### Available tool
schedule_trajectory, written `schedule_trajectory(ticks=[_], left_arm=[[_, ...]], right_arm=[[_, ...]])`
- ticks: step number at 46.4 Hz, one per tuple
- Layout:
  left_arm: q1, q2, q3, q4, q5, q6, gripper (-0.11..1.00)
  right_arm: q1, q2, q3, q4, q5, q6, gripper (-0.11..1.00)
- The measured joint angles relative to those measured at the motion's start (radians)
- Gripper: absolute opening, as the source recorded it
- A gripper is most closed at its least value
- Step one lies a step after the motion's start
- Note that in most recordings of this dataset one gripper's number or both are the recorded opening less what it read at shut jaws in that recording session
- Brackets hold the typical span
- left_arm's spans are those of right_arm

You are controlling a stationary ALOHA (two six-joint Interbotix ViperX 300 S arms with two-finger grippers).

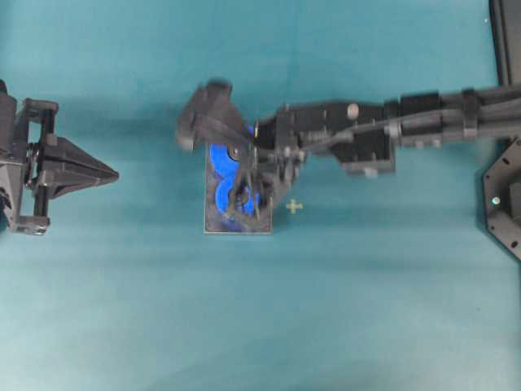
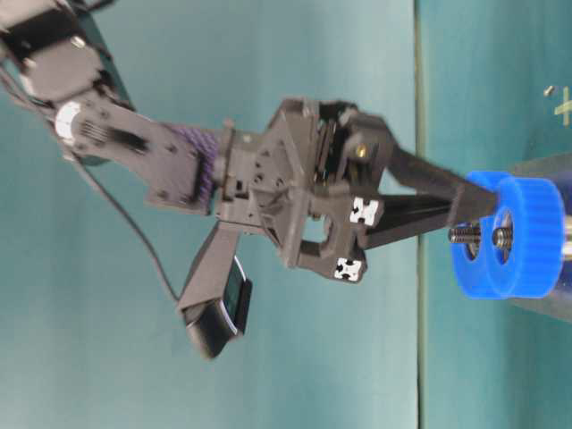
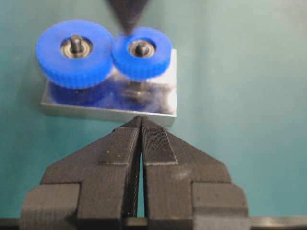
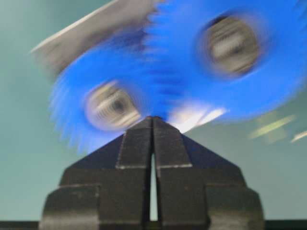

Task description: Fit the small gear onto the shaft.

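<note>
The small gear [image 3: 141, 60] sits on the shaft [image 3: 140, 48], whose tip shows through the silver hub, above the grey plate [image 3: 108, 111]. Overhead, the small gear [image 1: 230, 201] lies at the plate's [image 1: 236, 230] near end, partly hidden under my right arm. My right gripper [image 1: 244, 198] is shut and holds nothing. Its tip [image 4: 152, 119] is at the rim of the blurred small gear [image 4: 103, 108], and I cannot tell if it touches. From the left wrist view that tip [image 3: 127, 19] points down behind the gear. My left gripper [image 1: 116, 173] is shut and empty, left of the plate [image 3: 141, 119].
A larger blue gear [image 3: 74, 52] stands on the same plate, meshed beside the small one [image 1: 218, 159]. A yellow cross mark [image 1: 294, 207] lies on the teal table right of the plate. Dark equipment [image 1: 505, 204] stands at the right edge.
</note>
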State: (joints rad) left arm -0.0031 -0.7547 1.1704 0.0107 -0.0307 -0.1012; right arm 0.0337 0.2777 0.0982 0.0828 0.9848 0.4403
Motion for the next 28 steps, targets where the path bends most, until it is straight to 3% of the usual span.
schedule_trajectory(ticks=[7,28], left_arm=[[0.000,0.000,0.002,0.002,0.000,0.000,0.00],[0.000,-0.008,0.003,0.000,0.000,0.000,0.00]], right_arm=[[0.038,0.000,-0.018,0.017,0.011,0.000,0.02],[-0.002,0.069,-0.137,-0.009,0.005,-0.002,0.02]])
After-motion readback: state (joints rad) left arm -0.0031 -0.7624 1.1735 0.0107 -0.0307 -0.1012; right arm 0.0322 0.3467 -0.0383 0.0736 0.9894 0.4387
